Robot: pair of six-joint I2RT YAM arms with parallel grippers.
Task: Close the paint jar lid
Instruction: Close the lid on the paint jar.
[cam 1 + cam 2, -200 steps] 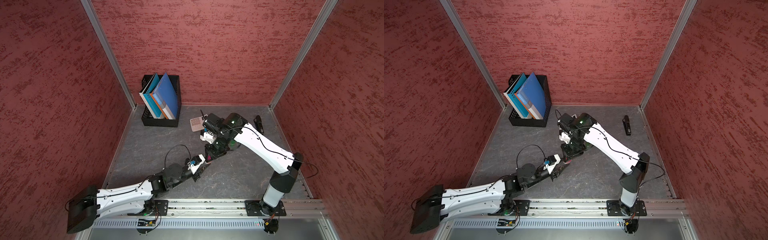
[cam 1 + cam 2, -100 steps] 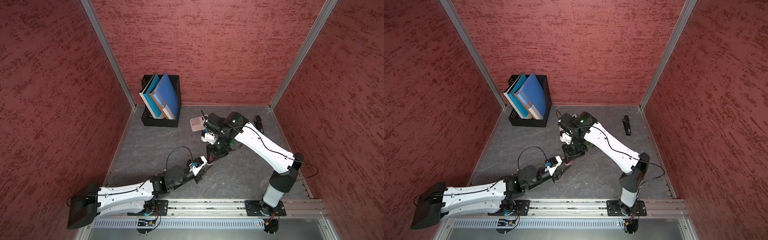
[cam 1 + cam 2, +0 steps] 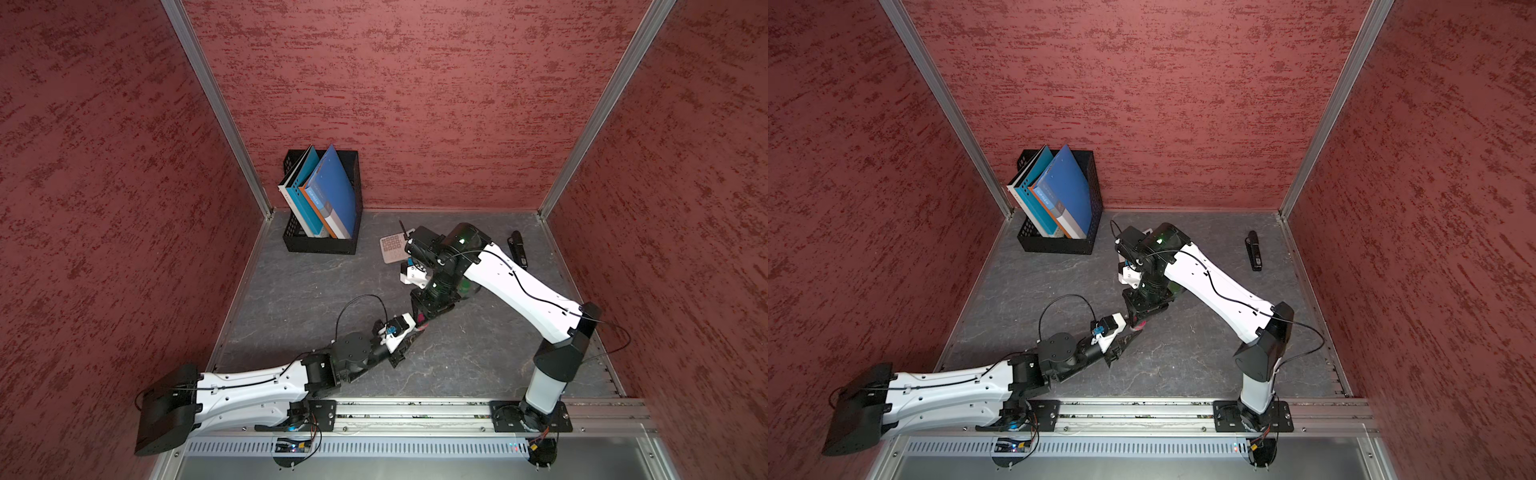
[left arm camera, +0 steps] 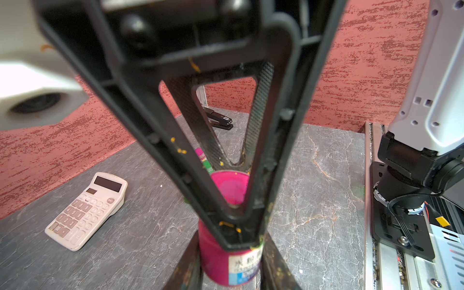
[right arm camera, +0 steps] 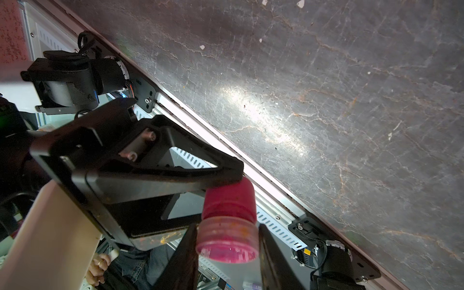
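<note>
A magenta paint jar [image 4: 216, 256] with a white and blue label is held off the table between both arms. My left gripper [image 4: 231, 263] is shut on the jar's body. The translucent, pink-stained lid [image 5: 227, 238] sits on the jar's mouth, and my right gripper [image 5: 227, 248] is shut on it, one finger on each side. In the right wrist view the jar body [image 5: 228, 198] extends beyond the lid, with a left finger [image 5: 155, 178] against it. In both top views the grippers [image 3: 417, 326] [image 3: 1136, 328] meet at mid-table and hide most of the jar.
A beige calculator [image 3: 390, 248] [image 4: 86, 211] lies behind the right wrist. A black stapler [image 3: 516, 249] [image 3: 1253, 250] sits at the back right. A black file box [image 3: 320, 245] with blue books stands at the back left. The arms' rail [image 3: 415, 409] runs along the front.
The left arm has barely moved. Both grippers stay together at the jar.
</note>
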